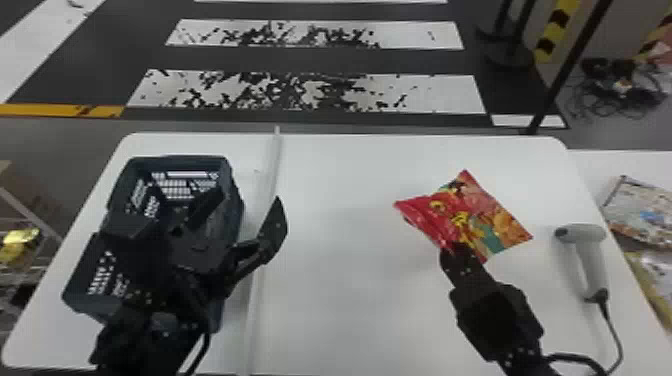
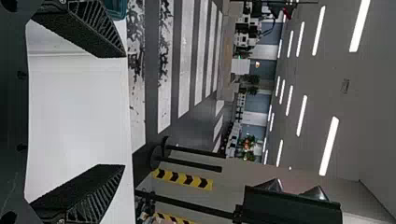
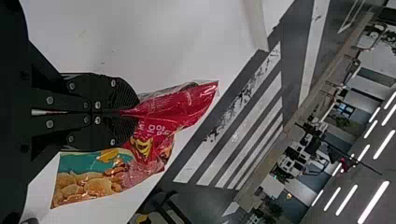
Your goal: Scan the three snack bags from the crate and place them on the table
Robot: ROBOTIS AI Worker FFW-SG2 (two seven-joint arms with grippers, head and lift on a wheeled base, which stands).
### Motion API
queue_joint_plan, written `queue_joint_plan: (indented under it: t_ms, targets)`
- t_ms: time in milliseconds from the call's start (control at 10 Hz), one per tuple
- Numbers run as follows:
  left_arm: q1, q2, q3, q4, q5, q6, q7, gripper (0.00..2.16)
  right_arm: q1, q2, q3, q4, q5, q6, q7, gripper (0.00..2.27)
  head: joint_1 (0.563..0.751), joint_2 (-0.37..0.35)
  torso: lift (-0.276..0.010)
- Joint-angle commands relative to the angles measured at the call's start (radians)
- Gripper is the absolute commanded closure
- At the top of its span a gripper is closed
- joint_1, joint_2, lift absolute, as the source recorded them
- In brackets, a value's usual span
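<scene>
In the air above the table's right half is a red snack bag point(image 1: 467, 215) with a colourful print, and my right gripper point(image 1: 452, 252) is shut on its near edge. The right wrist view has my right gripper point(image 3: 126, 112) with its fingers pressed together on the red film of the bag point(image 3: 175, 109). My left gripper point(image 1: 240, 210) is above the dark crate point(image 1: 227, 175) on the left, fingers spread wide. In the left wrist view my left gripper point(image 2: 123, 112) has nothing between its fingers. The crate's contents are largely hidden by the left arm. A grey handheld scanner point(image 1: 587, 255) lies right of the bag.
A pale strip point(image 1: 255, 295) runs front to back along the white table point(image 1: 345, 320), just right of the crate. The scanner's cable trails to the front edge by the right arm. Other packages point(image 1: 642, 210) lie on a surface beyond the table's right edge.
</scene>
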Motion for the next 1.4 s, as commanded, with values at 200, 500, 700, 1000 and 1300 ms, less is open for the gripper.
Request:
queue_joint_plan:
  t_ms: [200,500,700,1000,1300]
  targets:
    - [0.032,0.0,-0.009,-0.033,0.0,-0.006,0.004,0.03,0.055,0.1,-0.27,-0.097,-0.611,-0.152,0.113,2.25,0.695,0.032,-0.062]
    - [0.062,0.006,-0.005,-0.049,-0.003,-0.025,-0.001,0.03,0.083,0.181,-0.477,-0.051,-1.062,-0.219,0.256,2.25,0.695,-0.013,-0.062]
    - [0.069,0.006,-0.014,-0.055,-0.008,-0.025,-0.002,0.03,0.072,0.27,-0.603,0.027,-1.283,-0.112,0.358,2.25,0.695,-0.041,-0.062]
    - [0.062,0.011,-0.037,-0.058,-0.031,-0.025,0.004,0.03,0.047,0.31,-0.709,0.128,-1.45,0.008,0.421,2.25,0.695,-0.097,-0.062]
    - [0.052,0.011,-0.054,-0.055,-0.046,-0.021,0.01,0.03,0.041,0.328,-0.741,0.165,-1.445,0.017,0.407,2.25,0.695,-0.149,-0.062]
